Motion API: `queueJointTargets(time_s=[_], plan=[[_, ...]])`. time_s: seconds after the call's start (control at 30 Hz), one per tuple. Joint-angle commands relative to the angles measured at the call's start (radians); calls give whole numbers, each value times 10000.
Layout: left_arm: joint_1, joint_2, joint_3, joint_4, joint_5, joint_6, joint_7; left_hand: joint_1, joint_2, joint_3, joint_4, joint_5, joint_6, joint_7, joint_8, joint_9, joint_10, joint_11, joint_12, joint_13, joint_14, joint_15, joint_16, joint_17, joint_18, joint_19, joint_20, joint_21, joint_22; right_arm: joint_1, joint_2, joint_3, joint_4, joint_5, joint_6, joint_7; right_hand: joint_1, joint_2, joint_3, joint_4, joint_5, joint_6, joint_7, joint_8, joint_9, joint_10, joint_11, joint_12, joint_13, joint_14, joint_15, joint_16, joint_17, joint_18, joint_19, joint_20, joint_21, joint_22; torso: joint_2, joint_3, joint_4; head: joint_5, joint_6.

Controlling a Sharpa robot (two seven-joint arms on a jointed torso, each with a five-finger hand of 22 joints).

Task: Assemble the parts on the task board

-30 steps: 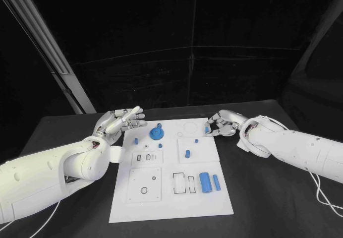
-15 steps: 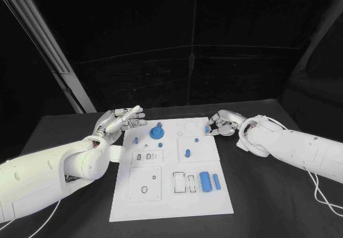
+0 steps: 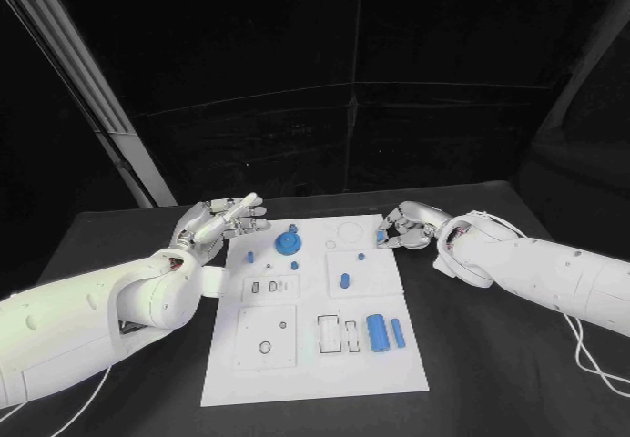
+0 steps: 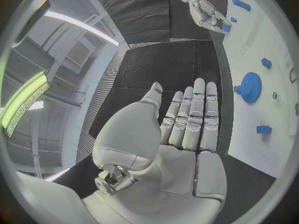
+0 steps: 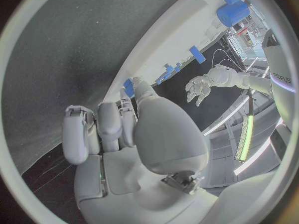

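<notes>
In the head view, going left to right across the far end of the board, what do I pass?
Left hand → small blue peg → blue gear → small blue part pinched in the right hand's fingers → right hand.

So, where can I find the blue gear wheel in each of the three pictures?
Head view: the blue gear wheel lies on the task board's far part, near the left hand.
Left wrist view: blue gear wheel to the right of the fingers.
Right wrist view: I cannot pick it out.
Shared landmark: the task board.
</notes>
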Motion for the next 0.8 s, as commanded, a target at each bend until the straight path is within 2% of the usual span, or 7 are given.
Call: queueJointTargets(time_s=[0.03,0.27,0.43,0.53,0.8], plan=[[12,-3,7,12,-53,120,58,48,8,-5,-55,2,-11,38,-50,-1,-55,11,-50,0,20,82,-62,13,154,77,9,-44,-15,14,20,4,2,-81,-188,-170,-38,62,47,9,-67,64,-17,21,-3,59,-28,59,736,1,-53,63,36,-24,74,-7,37,652,0,0,7,-13,-7],[12,-10,7,15,-53,123,50,48,8,-5,-55,2,-11,38,-50,-1,-55,11,-50,0,20,82,-62,13,154,77,9,-44,-15,12,55,4,1,-137,-326,-291,-54,131,140,-13,-18,221,-77,61,3,87,-72,89,762,16,-81,93,85,-30,98,-30,52,687,-7,-1,9,-15,-12],[12,-12,7,17,-53,128,48,48,8,-5,-55,2,-11,38,-50,-1,-55,11,-50,0,20,82,-62,13,154,77,9,-44,-15,11,74,4,36,-147,-470,-196,110,439,513,-134,38,599,-244,211,57,137,-213,149,820,27,-191,127,151,-41,137,-114,75,749,-6,0,0,-9,-21],[12,-14,7,18,-53,128,46,48,8,-5,-55,2,-11,38,-50,-1,-55,11,-50,0,20,82,-62,13,154,77,9,-44,-15,9,75,4,70,-149,-571,-94,153,542,709,-198,124,717,-302,250,75,168,-265,183,855,34,-241,145,188,-48,157,-166,88,782,-7,2,2,-7,-23],[12,-35,7,18,-53,116,40,48,8,-5,-55,2,-11,38,-50,-1,-55,11,-50,0,20,82,-62,13,154,77,9,-44,-15,8,15,7,334,-35,-900,12,108,566,919,-262,210,815,-345,272,92,200,-305,211,885,43,-283,165,235,-56,178,-219,100,816,-23,-4,3,0,-27]])
